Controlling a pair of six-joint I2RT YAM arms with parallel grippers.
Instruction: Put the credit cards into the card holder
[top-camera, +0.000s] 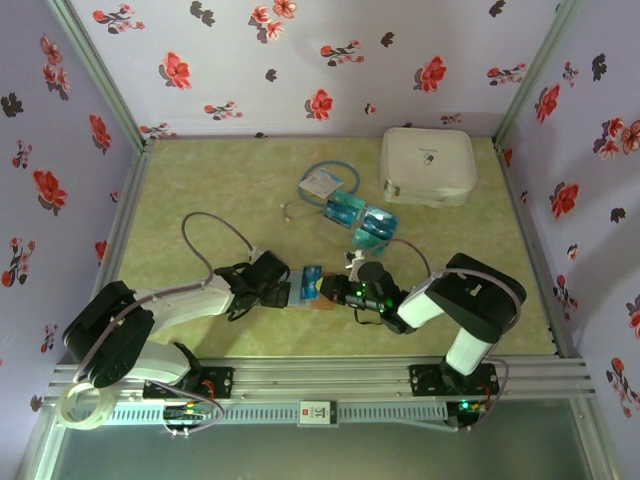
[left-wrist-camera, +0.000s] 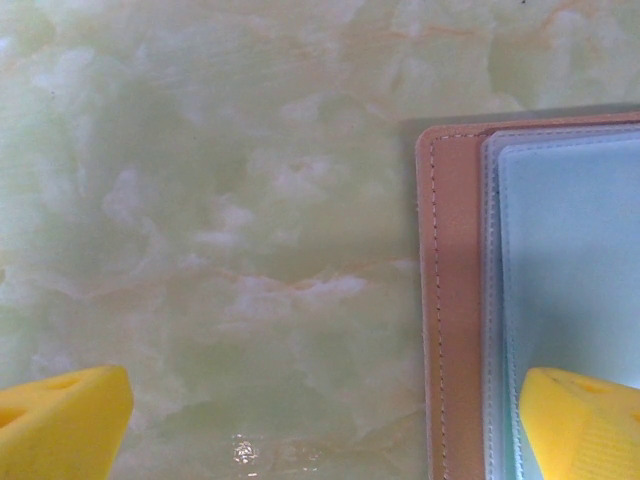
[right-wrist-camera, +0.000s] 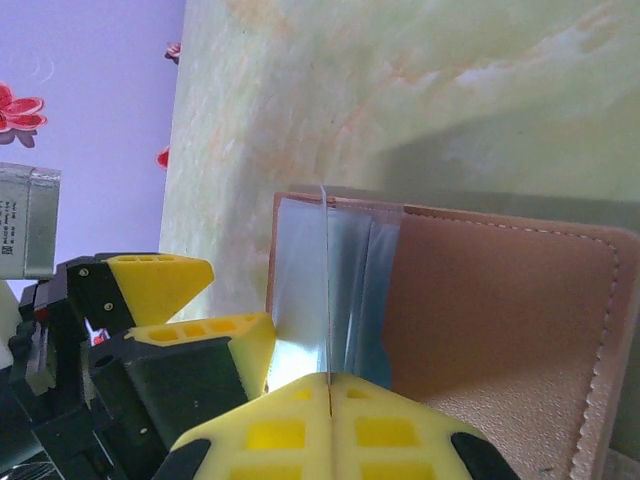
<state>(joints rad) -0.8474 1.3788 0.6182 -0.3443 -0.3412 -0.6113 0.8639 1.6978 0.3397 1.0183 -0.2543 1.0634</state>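
Closest in, the right end effector (right-wrist-camera: 330, 425) is pressed together on a thin sheet (right-wrist-camera: 326, 285). Its wrist camera catches the sheet edge-on, standing up out of the open card holder (right-wrist-camera: 500, 300). Looks like it's a card, not one of the clear sleeves.

The left end effector (left-wrist-camera: 320, 430) is spread wide and holding nothing. It hangs over the holder's edge, one finger above bare tabletop (left-wrist-camera: 200, 200) and the other above the sleeves. The holder lies open near the front of the tabletop, right between the two end effectors. From above there's a blue card (top-camera: 311, 283) on or at it, partly covered by the arms.

My read: this is the insert step, with one side holding a card to slide into a pocket. The next move needs the card edge lined up with the slot, and the free end effector pinning the holder so it doesn't skid.

Further back, the rest of the credit cards (top-camera: 362, 218) sit in a loose blue-teal bunch, count unclear. Behind them are a pale blue packet (top-camera: 320, 183) and a white case (top-camera: 428, 165).
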